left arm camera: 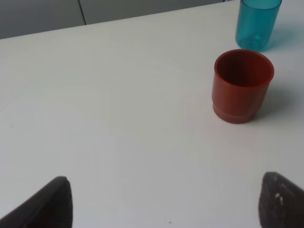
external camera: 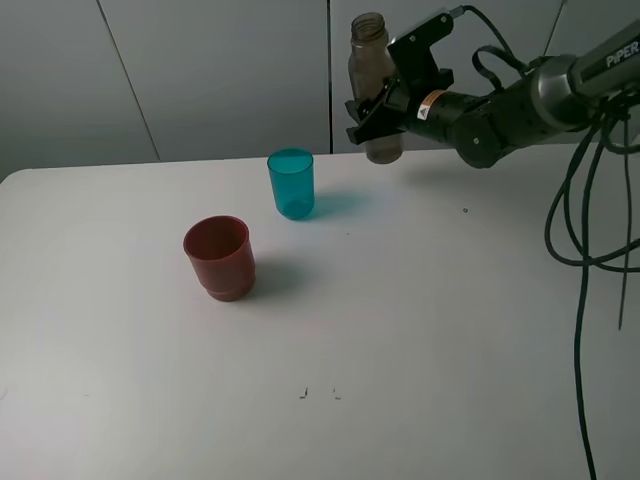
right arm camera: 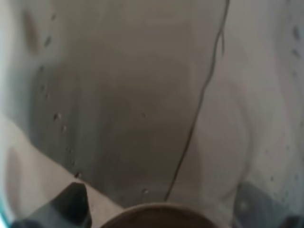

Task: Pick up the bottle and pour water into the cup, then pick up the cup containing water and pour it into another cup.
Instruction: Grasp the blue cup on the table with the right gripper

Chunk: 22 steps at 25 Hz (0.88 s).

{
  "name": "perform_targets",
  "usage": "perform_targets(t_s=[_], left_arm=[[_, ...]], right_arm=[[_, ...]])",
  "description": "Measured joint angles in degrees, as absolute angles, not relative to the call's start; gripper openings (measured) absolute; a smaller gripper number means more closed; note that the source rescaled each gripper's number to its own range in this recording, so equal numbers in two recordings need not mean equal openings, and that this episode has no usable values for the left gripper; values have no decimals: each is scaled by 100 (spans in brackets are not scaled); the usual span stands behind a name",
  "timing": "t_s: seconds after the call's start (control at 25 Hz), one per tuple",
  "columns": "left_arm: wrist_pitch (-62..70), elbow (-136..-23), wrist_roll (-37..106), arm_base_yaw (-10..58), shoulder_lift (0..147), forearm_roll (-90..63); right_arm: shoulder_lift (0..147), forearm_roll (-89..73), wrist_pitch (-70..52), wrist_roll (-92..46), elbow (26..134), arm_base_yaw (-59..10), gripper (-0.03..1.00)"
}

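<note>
Gripping the tall slim smoky grey-brown translucent plastic bottle [external camera: 368,55] around its middle, my right gripper [external camera: 378,108] is clamped tight on the body, with the narrow threaded neck and open mouth standing above my fingers. The bottle is close to upright, behind the small teal-blue translucent plastic tumbler [external camera: 291,183] and off to its right in the high view, well apart from it. Its base is clear of the white table [external camera: 450,330]. From my right wrist the bottle's wall [right arm camera: 142,95] fills nearly everything, with small specks or drops on it. The tumbler stands upright on the table, mouth up. In front of the tumbler and a little to its left stands the squat dark red opaque plastic cup [external camera: 219,257] with its stepped narrower base, upright, near the tumbler but not touching it. My left gripper [left arm camera: 166,206] hangs over bare table on the red cup's side of the tumbler, fingers spread wide and holding nothing, with both cups showing beyond it
</note>
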<state>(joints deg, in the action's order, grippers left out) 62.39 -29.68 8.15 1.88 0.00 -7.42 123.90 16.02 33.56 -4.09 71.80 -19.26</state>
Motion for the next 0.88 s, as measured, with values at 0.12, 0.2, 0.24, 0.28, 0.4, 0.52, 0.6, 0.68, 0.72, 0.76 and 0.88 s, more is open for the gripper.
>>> perform_targets(t_s=[0.12, 0.2, 0.24, 0.28, 0.4, 0.52, 0.6, 0.68, 0.72, 0.76, 0.88], left_arm=[[6239, -2968, 815, 188, 0, -742], [6239, -2968, 815, 188, 0, -742], [6239, -2968, 815, 188, 0, -742], [6239, -2968, 815, 188, 0, -742], [6239, -2968, 815, 188, 0, -742], [6239, -2968, 815, 188, 0, -742], [6239, -2968, 815, 188, 0, -742], [6239, -2968, 815, 188, 0, -742], [6239, -2968, 815, 188, 0, -742], [6239, -2968, 815, 188, 0, -742], [6239, -2968, 815, 188, 0, -742]], right_arm=[[12588, 1612, 3114, -657, 7523, -2059, 1], [12688, 1642, 2952, -930, 7696, -2121, 1], [12733, 1683, 2917, -1072, 7768, -2164, 1], [12784, 1707, 2894, -1231, 7833, -2188, 1], [12877, 1743, 2874, -1607, 7974, -2227, 1], [12947, 1743, 2860, -2114, 8054, -2253, 1], [13003, 1743, 2849, -2417, 8090, -2278, 1], [13026, 1743, 2834, -2732, 8090, -2297, 1], [13025, 1732, 2834, -2889, 8100, -2297, 1], [13036, 1731, 2834, -3027, 8100, -2297, 1], [13047, 1673, 2834, -3493, 8112, -2297, 1]])
